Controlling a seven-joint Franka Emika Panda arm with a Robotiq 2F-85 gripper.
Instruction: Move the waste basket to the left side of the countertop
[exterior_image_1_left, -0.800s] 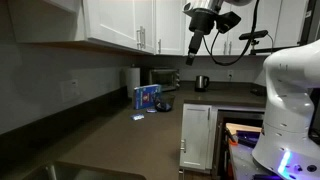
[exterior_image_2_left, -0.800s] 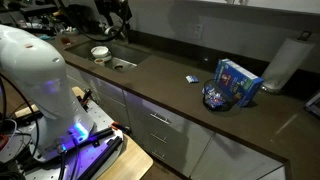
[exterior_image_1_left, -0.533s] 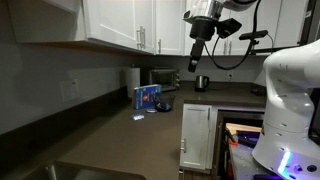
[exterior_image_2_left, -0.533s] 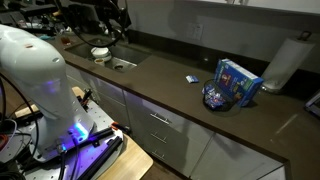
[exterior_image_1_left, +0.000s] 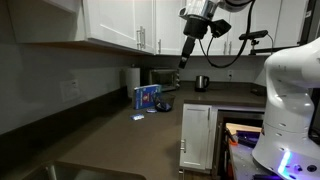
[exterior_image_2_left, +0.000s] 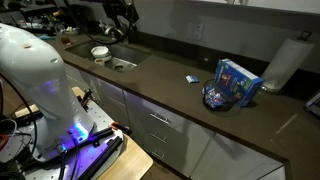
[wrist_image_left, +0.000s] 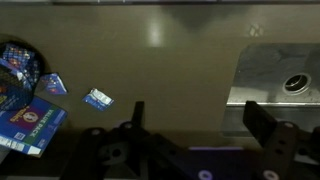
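The waste basket (exterior_image_2_left: 215, 98) sits on the countertop (exterior_image_2_left: 165, 95) towards the right end in this exterior view, just in front of an upright blue box (exterior_image_2_left: 238, 79) and apparently touching it. Through its mesh sides show blue and reddish wrappers; what they are I cannot tell. A small blue packet (exterior_image_2_left: 189, 78) lies on the bare surface to the left of the box. Further left is a steel sink (exterior_image_2_left: 125, 62), sunk in the counter, with a white bowl (exterior_image_2_left: 100, 53) inside it. A paper towel roll (exterior_image_2_left: 284, 64) stands to the right of the box by the wall.

The gripper (wrist_image_left: 193, 107) hangs high above the counter, well apart from the basket, its fingers (wrist_image_left: 136, 112) spread wide with nothing between them.

The counter is dark and smooth. White cabinets (exterior_image_1_left: 120, 20) hang above it, and a small steel kettle (exterior_image_1_left: 202, 83) stands at the far end.
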